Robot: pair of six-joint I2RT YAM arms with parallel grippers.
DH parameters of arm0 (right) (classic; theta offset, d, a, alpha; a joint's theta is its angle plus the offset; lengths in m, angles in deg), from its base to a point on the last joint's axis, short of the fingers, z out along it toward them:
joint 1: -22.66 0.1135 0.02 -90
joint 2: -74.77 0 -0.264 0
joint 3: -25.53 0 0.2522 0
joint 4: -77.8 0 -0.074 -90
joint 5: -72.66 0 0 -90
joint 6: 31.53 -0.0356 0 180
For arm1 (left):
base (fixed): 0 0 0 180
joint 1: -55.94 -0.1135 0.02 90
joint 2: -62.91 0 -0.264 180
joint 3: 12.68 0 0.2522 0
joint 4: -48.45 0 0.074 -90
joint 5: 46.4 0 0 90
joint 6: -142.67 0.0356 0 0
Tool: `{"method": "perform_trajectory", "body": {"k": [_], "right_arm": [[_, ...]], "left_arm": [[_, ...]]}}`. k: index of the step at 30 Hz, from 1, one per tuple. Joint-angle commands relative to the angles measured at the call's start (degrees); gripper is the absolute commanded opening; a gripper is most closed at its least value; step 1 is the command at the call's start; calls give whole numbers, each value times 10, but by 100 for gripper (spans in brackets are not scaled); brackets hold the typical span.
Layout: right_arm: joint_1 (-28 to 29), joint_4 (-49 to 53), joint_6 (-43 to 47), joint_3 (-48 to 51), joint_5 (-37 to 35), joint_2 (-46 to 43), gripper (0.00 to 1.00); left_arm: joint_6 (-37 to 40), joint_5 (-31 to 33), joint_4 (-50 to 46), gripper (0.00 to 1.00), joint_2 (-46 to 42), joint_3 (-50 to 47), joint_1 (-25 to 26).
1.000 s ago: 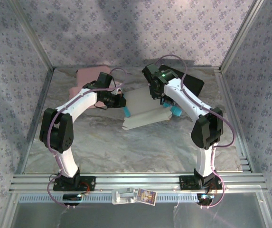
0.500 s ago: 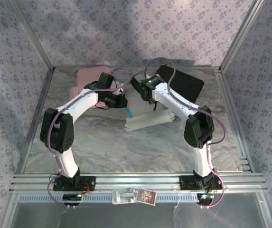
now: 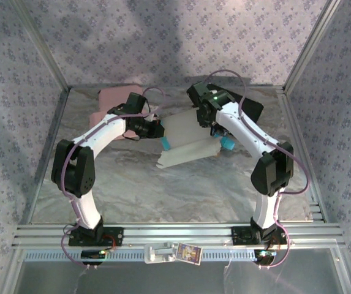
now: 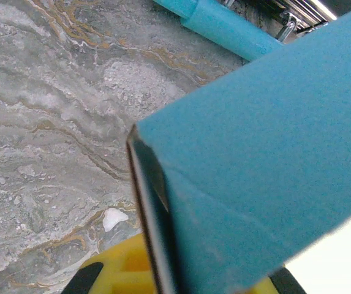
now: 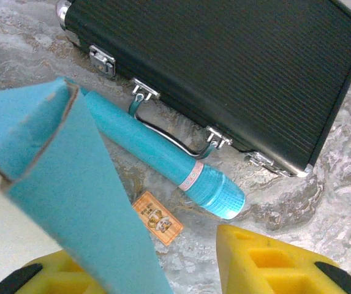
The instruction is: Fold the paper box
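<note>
The paper box (image 3: 186, 141), white outside and teal inside, lies partly folded in the middle of the table. My left gripper (image 3: 157, 130) is shut on its left edge. In the left wrist view a teal panel (image 4: 267, 153) runs down between the yellow fingers (image 4: 117, 269). My right gripper (image 3: 210, 120) hovers at the box's far right corner with its jaws open. In the right wrist view a raised teal flap (image 5: 71, 184) covers the left finger, and the right finger (image 5: 273, 263) stands apart from it over bare table.
A black case (image 3: 244, 109) lies at the back right, with a teal tube (image 5: 163, 156) in front of it and a small orange card (image 5: 157, 218) beside that. A pink cloth (image 3: 111, 101) sits at the back left. Metal frame rails edge the table.
My right gripper swung left over the box, then came back to its right corner and opened its jaws. The box shifted slightly. The left gripper kept its hold.
</note>
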Motion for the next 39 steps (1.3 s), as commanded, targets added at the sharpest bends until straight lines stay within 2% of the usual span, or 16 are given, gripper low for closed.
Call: {"method": "perform_trajectory", "body": {"k": [1, 5, 8, 10, 16, 19, 23, 26, 27, 29, 30, 32, 34, 39], "right_arm": [[-6, 8, 0, 7, 10, -5, 34], [-10, 8, 7, -6, -11, 9, 23], [-8, 35, 3, -33, -55, 35, 6], [-4, 59, -10, -42, -92, 49, 0], [28, 72, -21, -21, -211, 51, 0], [44, 91, -21, -32, -240, 67, 0], [54, 102, -17, -40, -252, 78, 0], [51, 77, -3, -29, -213, 59, 0], [44, 56, 4, -20, -171, 40, 4], [31, 4, 22, 7, -90, -1, 26], [26, -16, 22, 19, -70, -22, 36], [20, -40, 33, 26, -34, -46, 48], [14, -43, 38, 21, -1, -53, 54], [-1, -41, 33, 15, 50, -56, 55]], "left_arm": [[2, -7, -12, 0, -9, 19, -4], [3, -8, -13, 0, -8, 21, -4], [3, -5, -15, 0, -8, 23, -4], [3, -5, -16, 0, -8, 25, -4], [1, -4, -19, 0, -8, 30, -4], [0, -4, -20, 0, -8, 29, -4], [-1, -3, -19, 0, -7, 30, -4], [-1, -3, -20, 0, -7, 31, -4], [1, -3, -21, 0, -6, 31, -4], [1, -4, -21, 0, -7, 30, -4], [1, -4, -22, 0, -7, 29, -4], [2, -4, -22, 0, -7, 28, -4], [2, -4, -21, 0, -7, 26, -4], [3, -4, -23, 0, -7, 28, -4]]}}
